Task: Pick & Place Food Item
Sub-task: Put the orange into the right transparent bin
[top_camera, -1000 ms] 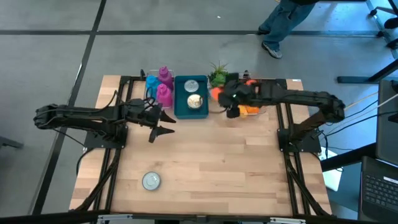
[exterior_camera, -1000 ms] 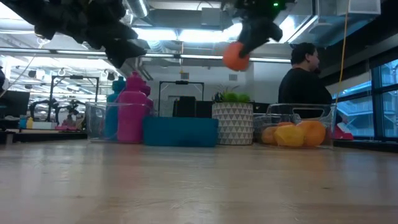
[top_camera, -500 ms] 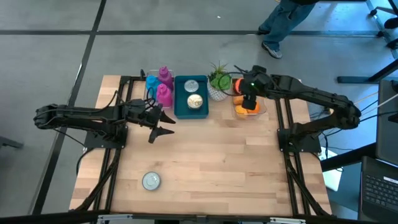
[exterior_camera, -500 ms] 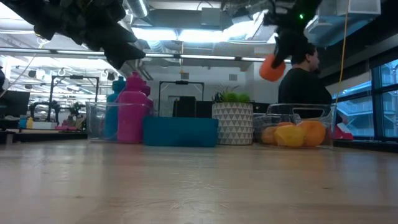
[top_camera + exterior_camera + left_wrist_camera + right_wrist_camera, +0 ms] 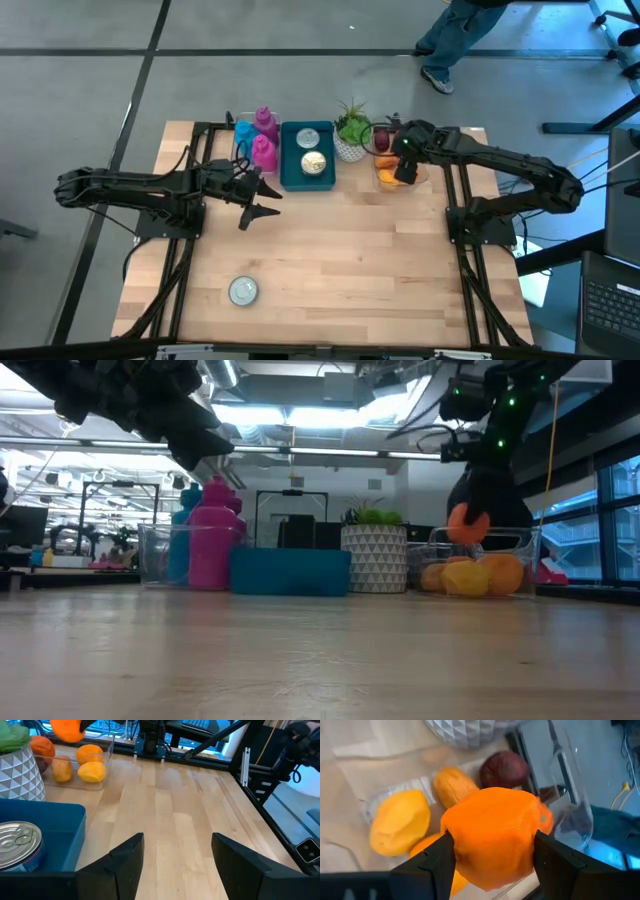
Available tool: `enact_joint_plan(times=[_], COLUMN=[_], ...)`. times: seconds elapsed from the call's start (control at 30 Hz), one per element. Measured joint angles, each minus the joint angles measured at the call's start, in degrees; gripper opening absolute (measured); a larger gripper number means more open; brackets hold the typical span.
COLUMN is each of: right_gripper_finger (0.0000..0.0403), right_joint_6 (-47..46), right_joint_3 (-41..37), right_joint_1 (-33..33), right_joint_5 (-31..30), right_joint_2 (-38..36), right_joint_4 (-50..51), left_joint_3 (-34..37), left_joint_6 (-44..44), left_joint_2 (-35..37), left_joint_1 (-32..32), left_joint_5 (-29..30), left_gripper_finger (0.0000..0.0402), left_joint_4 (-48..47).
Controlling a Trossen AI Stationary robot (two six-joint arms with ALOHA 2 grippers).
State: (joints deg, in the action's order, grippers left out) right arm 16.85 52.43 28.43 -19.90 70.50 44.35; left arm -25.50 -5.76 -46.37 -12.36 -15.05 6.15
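Note:
My right gripper (image 5: 492,857) is shut on an orange (image 5: 492,835), held just above a clear plastic tray (image 5: 392,172) of fruit at the table's far right. In the low view the orange (image 5: 467,523) hangs at the tray's rim (image 5: 480,535). The tray holds a yellow fruit (image 5: 400,827), a tan fruit (image 5: 454,786) and a dark red fruit (image 5: 504,769). My left gripper (image 5: 262,198) hovers open over the table's left half, near the blue bin (image 5: 307,158). My right gripper pinches the orange (image 5: 470,845) between its two fingers (image 5: 437,860), one on each side of its round body. The fingers come from above, pointing down. The orange is lifted clear, just above the fruit in the tray.
A blue bin with two tin cans (image 5: 313,162), pink and blue bottles (image 5: 262,150) and a potted plant (image 5: 350,128) line the far edge. Another can (image 5: 243,291) stands near the left front. A person (image 5: 485,485) is behind the table. Bare wood (image 5: 360,260) fills the middle.
My right gripper, carrying the orange, has swung from beside the plant toward the table's right and come down over the fruit tray. The orange has dropped from high above the table to the level of the tray's rim. The left arm kept still.

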Motion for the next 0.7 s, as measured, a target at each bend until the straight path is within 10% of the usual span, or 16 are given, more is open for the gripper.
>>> enact_joint_plan(times=[0.7], right_gripper_finger=[0.0215], right_joint_6=[-1.07], right_joint_3=[-4.10], right_joint_1=[6.75], right_joint_5=[-4.27], right_joint_2=[15.69], right_joint_4=[-6.49], left_joint_3=[0.04], left_joint_6=[-1.55], left_joint_2=[0.00], left_joint_1=[0.00], left_joint_5=[0.00], left_gripper_finger=[0.0223], left_joint_4=[0.02])
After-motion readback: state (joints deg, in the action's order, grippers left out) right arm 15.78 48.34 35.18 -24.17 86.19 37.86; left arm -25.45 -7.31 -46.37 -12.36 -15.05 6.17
